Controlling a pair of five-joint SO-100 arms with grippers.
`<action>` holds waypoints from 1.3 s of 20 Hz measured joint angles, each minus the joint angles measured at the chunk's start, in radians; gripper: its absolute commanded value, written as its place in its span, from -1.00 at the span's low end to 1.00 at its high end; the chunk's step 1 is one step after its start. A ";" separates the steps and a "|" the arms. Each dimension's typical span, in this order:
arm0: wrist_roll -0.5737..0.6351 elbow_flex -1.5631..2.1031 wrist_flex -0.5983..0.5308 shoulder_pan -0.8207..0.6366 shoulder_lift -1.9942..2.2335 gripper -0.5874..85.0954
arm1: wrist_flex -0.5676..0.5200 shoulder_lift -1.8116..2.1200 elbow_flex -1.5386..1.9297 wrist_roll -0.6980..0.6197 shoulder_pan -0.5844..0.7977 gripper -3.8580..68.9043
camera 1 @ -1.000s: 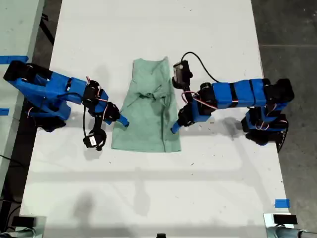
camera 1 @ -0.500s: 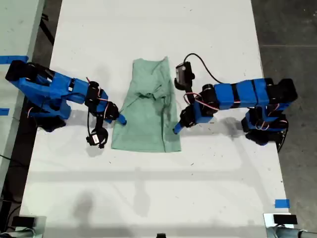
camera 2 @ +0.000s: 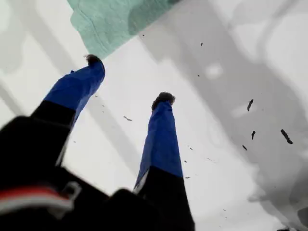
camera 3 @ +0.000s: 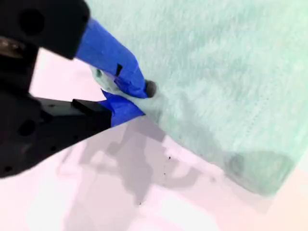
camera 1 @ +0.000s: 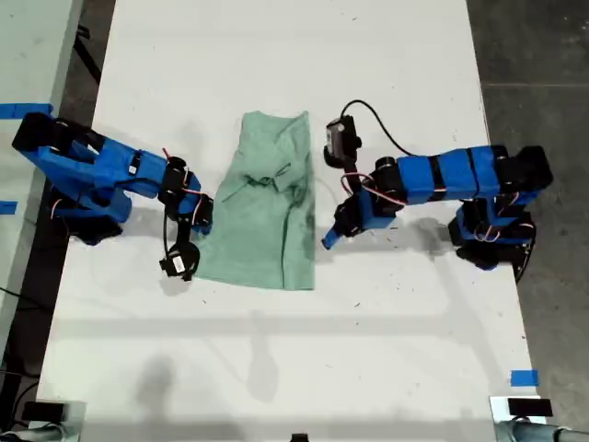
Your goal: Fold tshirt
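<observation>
Two hands differ: my second hand [camera 3: 126, 94] pinches the limp, light tshirt [camera 1: 262, 207] by its edge, my first hand [camera 2: 127, 79] gapes empty beside it.

The table [camera 1: 276, 368] lies bare across its near half in the exterior view, and the far strip beyond the tshirt [camera 1: 262, 216] is likewise unoccupied. The middle is taken up by the tshirt, flanked by an arm on each side. A narrow bare gap is seen between the tshirt's edge and my first gripper [camera 1: 329, 238], whose jaws stand apart.
</observation>
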 measured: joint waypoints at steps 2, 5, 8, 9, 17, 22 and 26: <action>-0.005 -0.015 0.041 0.014 -0.012 -0.98 | -0.005 0.000 0.000 0.000 0.000 -0.23; -0.008 -0.017 0.069 0.025 -0.012 -0.98 | -0.005 0.000 0.000 0.000 0.000 -0.24; -0.008 -0.060 0.121 0.026 -0.012 -0.98 | -0.005 0.000 0.000 0.000 0.000 -0.25; -0.008 -0.084 0.144 0.029 -0.012 -0.98 | -0.005 0.000 0.000 0.000 0.000 -0.25; 0.021 -0.103 0.252 0.032 0.124 -0.98 | -0.020 0.000 0.014 0.009 -0.008 -0.27; 0.026 -0.225 0.241 0.032 0.118 -0.98 | -0.035 0.000 0.020 0.009 -0.012 -0.27; 0.054 -0.368 0.215 0.028 -0.028 -0.98 | -0.038 0.000 0.020 0.014 -0.012 -0.28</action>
